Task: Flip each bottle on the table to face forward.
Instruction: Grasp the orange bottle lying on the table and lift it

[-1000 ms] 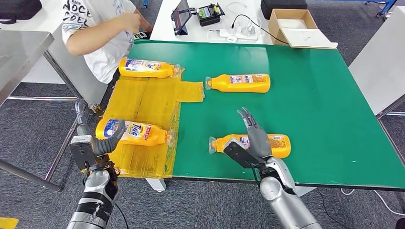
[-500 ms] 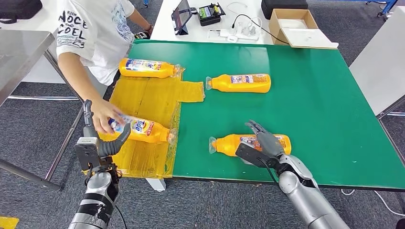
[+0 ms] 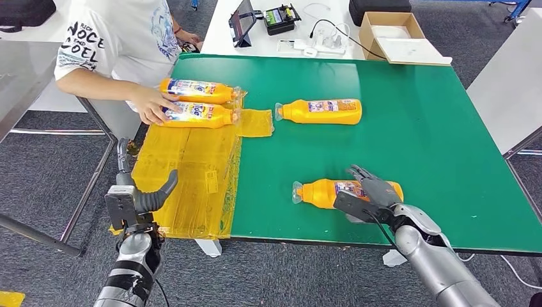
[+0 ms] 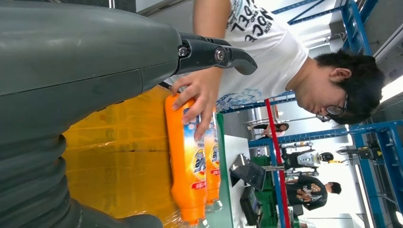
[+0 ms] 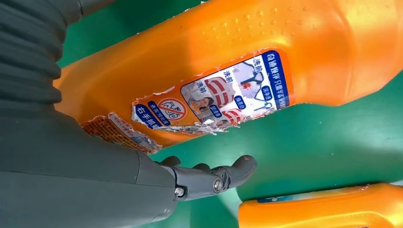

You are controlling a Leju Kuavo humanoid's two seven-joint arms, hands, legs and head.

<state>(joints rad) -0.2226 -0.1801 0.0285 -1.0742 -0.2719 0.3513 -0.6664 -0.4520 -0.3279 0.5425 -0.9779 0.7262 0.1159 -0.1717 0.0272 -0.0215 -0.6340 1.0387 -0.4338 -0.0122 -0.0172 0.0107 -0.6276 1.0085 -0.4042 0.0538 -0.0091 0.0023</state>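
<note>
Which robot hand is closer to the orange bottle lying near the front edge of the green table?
The right hand. It sits right at that orange bottle, over its bottom end. The left hand hangs off the table's left side, past the yellow sheet.

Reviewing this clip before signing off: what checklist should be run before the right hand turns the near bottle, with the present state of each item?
1. Right hand at the near bottle: ok, fingers lie over its base end.
2. Grip closed on the bottle: not yet.
3. Bottle needs turning: ok, the torn back label faces up.
4. Green table around it free: ok.
5. Left hand free: ok, holds nothing.
6. Person's hand away from the robot: ok, it rests on the far bottles.
</note>
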